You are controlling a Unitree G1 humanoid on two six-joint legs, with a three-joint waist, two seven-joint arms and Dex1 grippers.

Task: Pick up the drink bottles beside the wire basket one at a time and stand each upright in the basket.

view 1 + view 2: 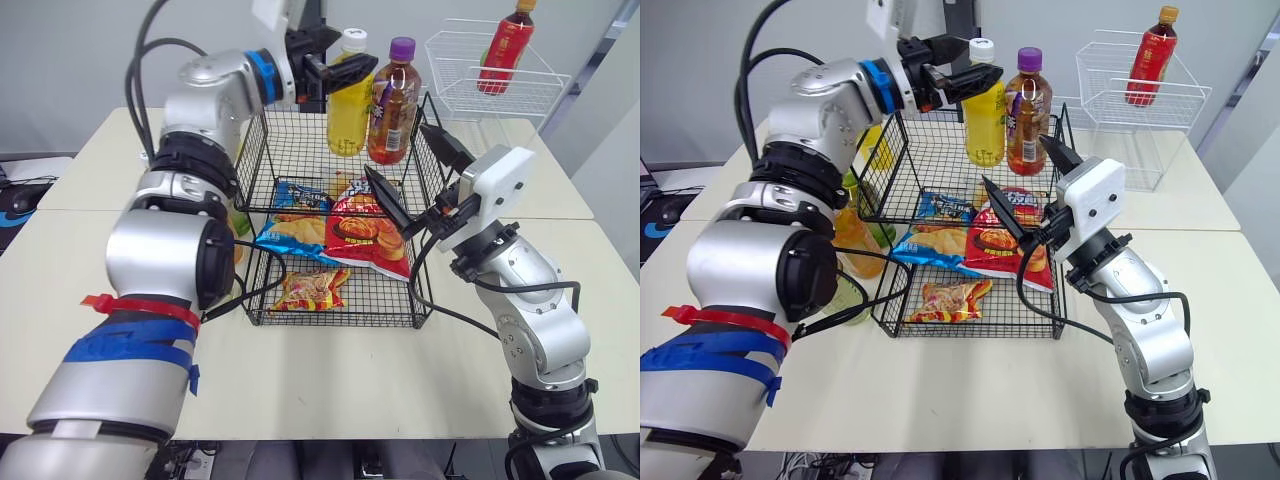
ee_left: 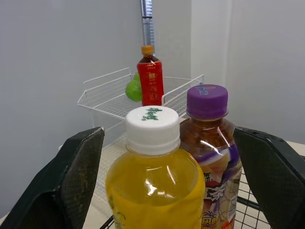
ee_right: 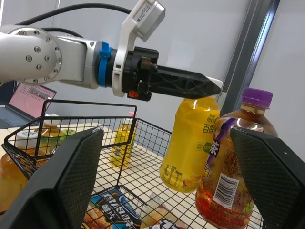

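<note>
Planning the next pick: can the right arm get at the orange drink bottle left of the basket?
Probably not: the wire basket and the left arm stand between the right gripper and the orange drink bottle.

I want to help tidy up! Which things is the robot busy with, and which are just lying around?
For the job: black basket, yellow bottle with the left gripper open around its top, purple-capped bottle standing in the basket, orange bottle beside it.
Just lying about: snack bags in the black basket, white basket behind, red bottle in it.
</note>
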